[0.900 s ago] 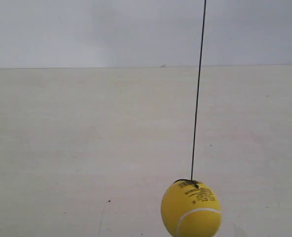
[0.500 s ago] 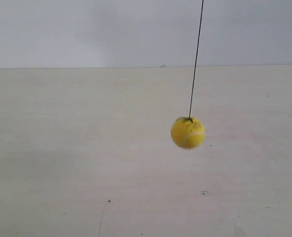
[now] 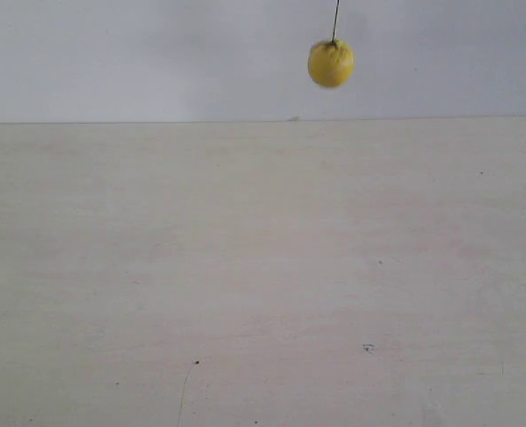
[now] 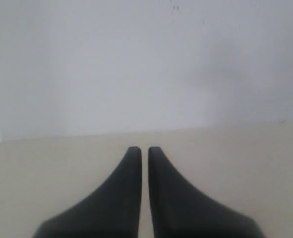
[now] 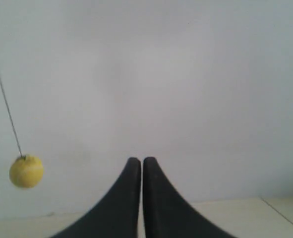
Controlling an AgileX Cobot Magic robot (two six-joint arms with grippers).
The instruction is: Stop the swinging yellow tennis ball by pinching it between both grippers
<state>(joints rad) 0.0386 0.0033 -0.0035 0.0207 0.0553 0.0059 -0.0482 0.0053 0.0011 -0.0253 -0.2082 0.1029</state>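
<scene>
The exterior view showed the yellow tennis ball (image 3: pixel 331 63) hanging above the far edge of the desk (image 3: pixel 245 267), no claw in sight. The left wrist view showed the left claw (image 4: pixel 144 149) closed to a slit, no ball ahead. In the right wrist view the right claw (image 5: pixel 138 161), likewise closed, had the ball well aside; both would probably do best pressing it from opposite sides, avoiding its black string (image 5: pixel 5 94).

Left end effector (image 4: pixel 144 149), jaws nearly together

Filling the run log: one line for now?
ball: hanging free on string | left gripper: shut, empty | right gripper: shut, empty, ball apart from it | pinch: not yet done
</scene>
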